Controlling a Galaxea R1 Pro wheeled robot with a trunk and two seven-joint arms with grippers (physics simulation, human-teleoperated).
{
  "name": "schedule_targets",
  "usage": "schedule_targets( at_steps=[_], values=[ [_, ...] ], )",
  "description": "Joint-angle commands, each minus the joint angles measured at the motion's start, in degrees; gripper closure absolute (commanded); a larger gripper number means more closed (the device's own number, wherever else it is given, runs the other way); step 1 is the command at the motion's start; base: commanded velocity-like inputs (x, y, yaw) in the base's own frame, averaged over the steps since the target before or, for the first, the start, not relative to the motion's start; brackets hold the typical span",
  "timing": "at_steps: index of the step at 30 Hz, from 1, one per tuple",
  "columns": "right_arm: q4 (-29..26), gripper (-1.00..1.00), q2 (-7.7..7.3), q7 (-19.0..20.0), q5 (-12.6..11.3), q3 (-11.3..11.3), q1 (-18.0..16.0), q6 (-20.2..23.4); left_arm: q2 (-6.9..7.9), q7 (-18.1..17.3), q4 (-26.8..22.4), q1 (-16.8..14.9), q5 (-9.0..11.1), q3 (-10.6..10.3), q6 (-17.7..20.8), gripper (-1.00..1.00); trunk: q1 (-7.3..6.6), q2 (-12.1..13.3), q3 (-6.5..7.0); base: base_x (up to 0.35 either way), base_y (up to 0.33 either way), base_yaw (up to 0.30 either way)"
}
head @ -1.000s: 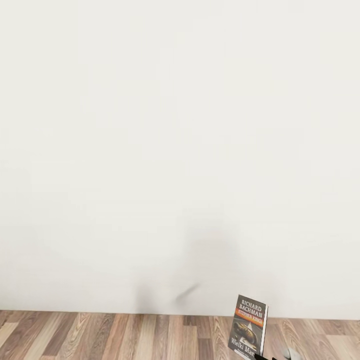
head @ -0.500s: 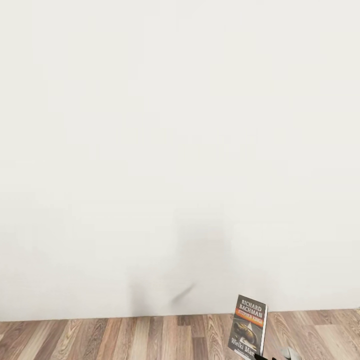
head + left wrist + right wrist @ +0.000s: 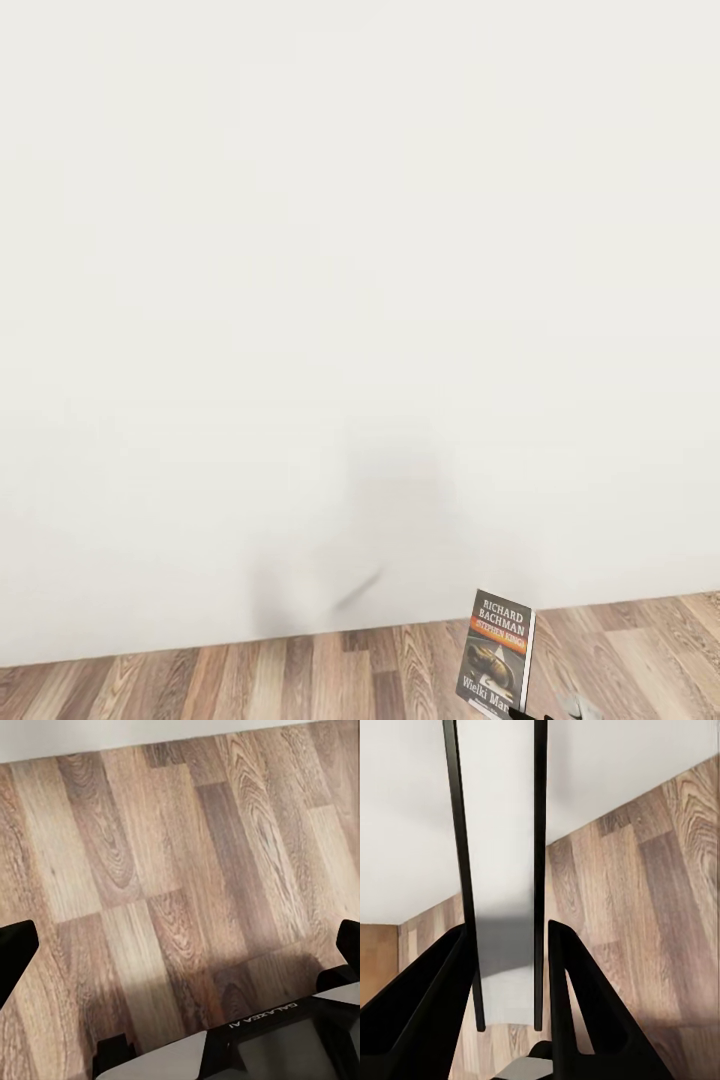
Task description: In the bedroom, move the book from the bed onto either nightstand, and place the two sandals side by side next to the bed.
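Carrying the book [image 3: 497, 652] upright in my right gripper [image 3: 506, 945], with the cover facing the head camera: white "RICHARD BACHMAN" lettering, an orange band, a yellowish picture below. In the right wrist view I am seeing the book edge-on, as a pale slab with two dark cover edges running up between my fingers [image 3: 431, 997], and both fingers are pressing against it. Grip is closed on the book near its lower end.

My left gripper [image 3: 180, 952] is hanging spread wide over the wood-plank floor [image 3: 187, 855], with nothing between the fingertips.

Progress, as I am judging it: the book is already off the bed and in transit, so the pick is done and the placement on a nightstand is outstanding. Both sandals are outstanding too, as far as these views are telling me. I am facing a plain white wall [image 3: 360, 280] where it meets the floor, so I am reading this as a travel or turning phase.

Hard to make out: the book's lower edge and my gripper are cut off at the bottom of the head view, so I am confirming the hold from the wrist camera. A faint grey smudge on the wall near the floor is probably my own shadow; I cannot tell for certain.
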Motion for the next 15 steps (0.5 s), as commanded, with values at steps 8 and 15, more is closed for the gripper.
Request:
schedule_targets(
  at_steps=[8, 15],
  values=[
    [0.00, 1.00, 0.00, 0.14, -0.37, -0.11, -0.04, 0.59, 0.02, -0.16, 0.01, -0.03, -0.57, 0.49, -0.23, -1.00, 0.00, -0.05, -0.07, 0.000, 0.000, -0.145],
    [0.00, 1.00, 0.00, 0.14, -0.37, -0.11, -0.04, 0.59, 0.02, -0.16, 0.05, -0.03, -0.57, 0.49, -0.23, -1.00, 0.00, -0.05, -0.07, 0.000, 0.000, -0.165]
  ],
)
